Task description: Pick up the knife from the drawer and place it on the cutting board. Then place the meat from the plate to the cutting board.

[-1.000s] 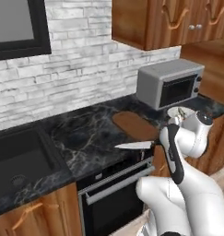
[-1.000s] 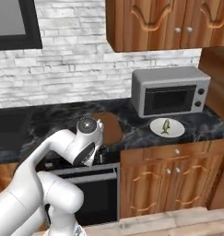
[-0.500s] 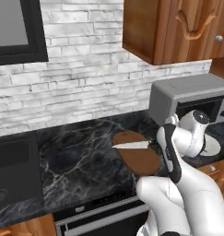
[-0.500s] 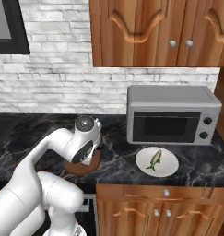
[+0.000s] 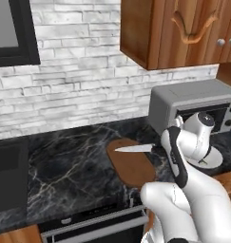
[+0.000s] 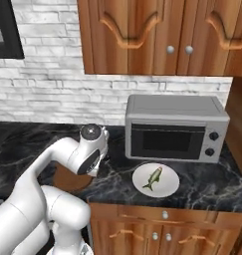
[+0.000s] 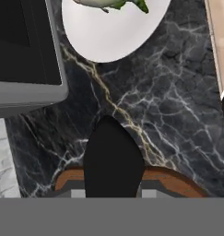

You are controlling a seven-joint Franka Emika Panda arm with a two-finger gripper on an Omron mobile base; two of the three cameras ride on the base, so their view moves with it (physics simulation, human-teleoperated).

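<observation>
Firmly clamped fingers [image 7: 113, 191] around knife [image 5: 134, 149].

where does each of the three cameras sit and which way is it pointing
Left base view: behind the arm on its left, looking forward and down at the cutting board, knife above it and microwave; the white arm rises at lower right.
Right base view: behind on the right, facing the microwave and the plate with the meat; the arm rises at lower left.
Hand view: on the hand, looking down at the counter; the knife's black handle shows between the fingertips.
Shared: both base views show board, microwave and arm.
</observation>
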